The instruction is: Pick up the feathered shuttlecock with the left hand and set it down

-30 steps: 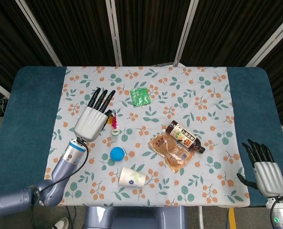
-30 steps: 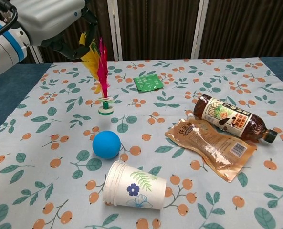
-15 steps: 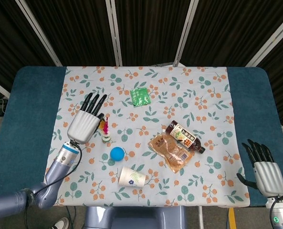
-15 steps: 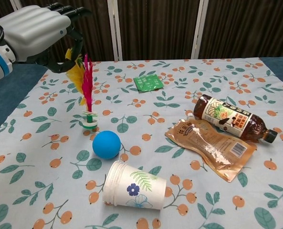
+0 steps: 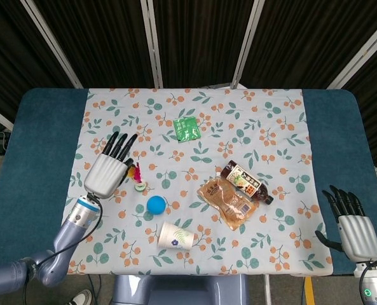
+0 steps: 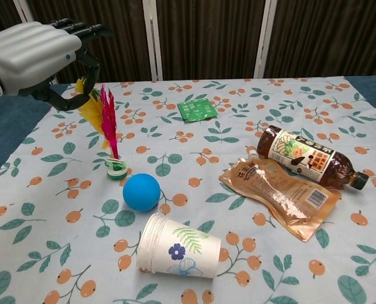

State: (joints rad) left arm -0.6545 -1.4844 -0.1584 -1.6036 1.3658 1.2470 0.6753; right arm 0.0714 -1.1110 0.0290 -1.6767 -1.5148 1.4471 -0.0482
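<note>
The left hand (image 6: pixel 38 54) releases the feathery shuttlecock (image 6: pixel 108 130), its round base on floral cloth (image 6: pixel 194 190).

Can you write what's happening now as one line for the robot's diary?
left hand: lets go of shuttlecock's feathers | base near blue ball | right hand: idle, open

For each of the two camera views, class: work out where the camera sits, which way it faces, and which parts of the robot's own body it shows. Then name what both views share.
Head view: sits high, looking steeply down on the whole table; shows the left hand with its forearm, and the right hand.
Chest view: sits low at the table's near edge, looking across it towards the dark curtains; shows only the left hand.
Shared: the left hand releasing the shuttlecock, blue ball, paper cup, bottle.
</note>
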